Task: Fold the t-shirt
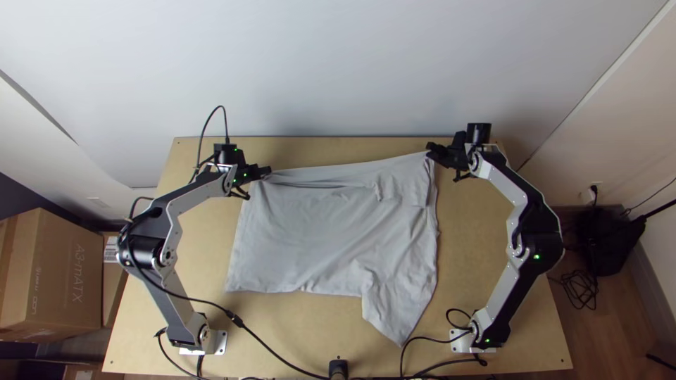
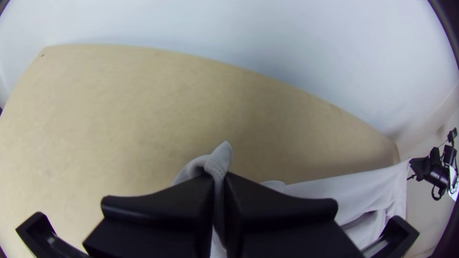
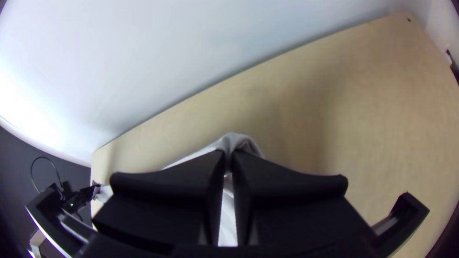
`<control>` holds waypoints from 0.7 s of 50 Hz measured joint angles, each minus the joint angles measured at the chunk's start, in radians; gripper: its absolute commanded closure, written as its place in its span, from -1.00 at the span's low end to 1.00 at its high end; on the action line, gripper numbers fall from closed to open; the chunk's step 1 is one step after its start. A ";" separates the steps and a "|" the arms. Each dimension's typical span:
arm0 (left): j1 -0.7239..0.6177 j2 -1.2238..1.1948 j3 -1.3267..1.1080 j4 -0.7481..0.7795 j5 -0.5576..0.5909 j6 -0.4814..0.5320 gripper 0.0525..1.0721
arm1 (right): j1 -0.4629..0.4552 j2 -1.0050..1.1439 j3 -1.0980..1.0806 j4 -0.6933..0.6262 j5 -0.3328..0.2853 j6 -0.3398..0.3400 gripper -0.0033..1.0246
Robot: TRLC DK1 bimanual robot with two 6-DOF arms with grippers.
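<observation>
The light grey t-shirt [image 1: 317, 232] lies mostly spread on the table, its far edge drawn fairly straight between both grippers, with creases beneath it. One part angles toward the near edge at the right. My left gripper [image 1: 266, 172] is at the shirt's far left corner. In the left wrist view the left gripper [image 2: 220, 179] is shut on the cloth [image 2: 221, 157], a small tip poking out past the fingers. At the far right corner is my right gripper [image 1: 429, 150]. The right wrist view has the right gripper [image 3: 229, 157] shut on a bunched bit of cloth [image 3: 235, 140].
Bare wood of the table [image 1: 493, 281] shows around the shirt. A white wall [image 1: 338, 70] rises behind the far edge. A black cable [image 1: 274, 352] runs across the near left, and a dark post [image 1: 338, 369] stands at the near edge.
</observation>
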State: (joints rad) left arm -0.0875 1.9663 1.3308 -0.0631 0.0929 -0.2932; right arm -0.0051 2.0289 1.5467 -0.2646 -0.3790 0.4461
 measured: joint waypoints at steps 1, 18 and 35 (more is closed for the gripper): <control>-0.003 0.010 0.014 -0.002 -0.001 0.000 0.37 | 0.000 0.014 0.023 -0.002 0.007 0.000 -0.21; -0.005 0.051 0.311 -0.174 0.035 -0.110 -0.15 | -0.058 0.085 0.338 -0.243 0.058 0.021 -0.93; 0.076 0.041 0.549 -0.519 0.122 -0.208 -0.23 | -0.155 -0.260 0.222 -0.917 -0.012 -0.018 -0.93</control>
State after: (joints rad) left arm -0.0120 2.0071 1.8797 -0.5823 0.2150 -0.5011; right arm -0.1600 1.7691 1.7687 -1.1812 -0.3908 0.4282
